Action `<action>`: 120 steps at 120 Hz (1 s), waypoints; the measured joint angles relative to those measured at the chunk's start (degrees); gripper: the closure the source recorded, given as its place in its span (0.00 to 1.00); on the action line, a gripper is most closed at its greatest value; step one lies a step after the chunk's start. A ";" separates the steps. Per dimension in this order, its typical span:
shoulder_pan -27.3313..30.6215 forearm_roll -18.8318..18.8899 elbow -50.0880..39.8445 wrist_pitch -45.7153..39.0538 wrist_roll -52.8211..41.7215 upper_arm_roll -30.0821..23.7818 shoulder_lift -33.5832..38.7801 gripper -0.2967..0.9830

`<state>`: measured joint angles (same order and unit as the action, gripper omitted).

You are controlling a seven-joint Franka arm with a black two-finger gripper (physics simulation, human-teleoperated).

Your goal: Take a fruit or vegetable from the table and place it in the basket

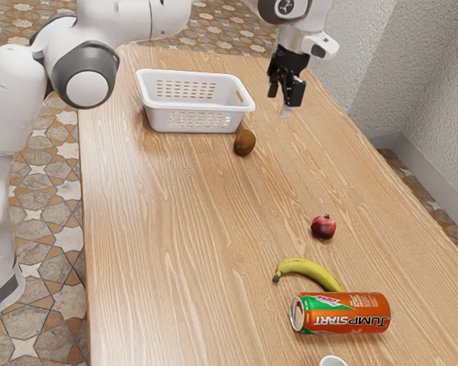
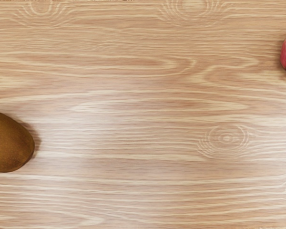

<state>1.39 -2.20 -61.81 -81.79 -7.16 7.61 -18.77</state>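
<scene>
Exterior view: gripper (image 1: pixel 283 97) is above the table (image 1: pixel 175 229), jaws standing wide, a gap between them, holding nothing. Three task candidates on the tabletop. Brown oval fruit (image 1: pixel 245 142), kiwi-like, dull skin: lower than the jaws and to the exterior view's left of them, just beside the basket's near corner; contact cannot be told. Pomegranate (image 1: pixel 324 227), round, dark red and glossy: nearer the camera than the jaws, its small crown at the upper edge. Banana (image 1: pixel 308 269), yellow-green with a dark tip: farther from the jaws than the pomegranate. Basket (image 1: pixel 195 120), white, slotted, upright: to the exterior view's left of the jaws; its inner far wall shows bare, its floor is hidden. Banana's long axis runs across the table in a curve, dark tip toward the exterior view's left, other end by the orange-green can (image 1: pixel 343 313), which lies on its side. White rim (image 1: pixel 333 361) near the can, partly cut off; contents cannot be told.

Wrist view: brown oval fruit and pomegranate lie well apart, off opposite sides of the jaws' line. Brown fruit's long axis seems slightly aslant to the wood grain, a rounded end toward the space between the two; only part shows.
</scene>
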 joint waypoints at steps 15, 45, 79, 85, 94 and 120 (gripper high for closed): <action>-0.13 -0.99 0.00 -0.05 -1.49 0.20 -0.05 0.23; 0.28 -4.42 0.43 -0.11 -3.76 -1.80 -0.79 0.23; -6.87 -2.20 0.41 -4.36 -4.86 -13.72 -2.94 0.23; -8.21 -1.55 0.46 -6.01 -4.92 -13.86 -4.24 0.23; -8.80 -0.40 0.99 -7.92 -5.00 -13.87 -6.19 0.23; -8.77 2.97 7.93 -15.11 -5.30 -13.63 -17.31 0.23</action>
<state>-7.38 0.77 -53.88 -96.90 -12.46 -6.02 -36.08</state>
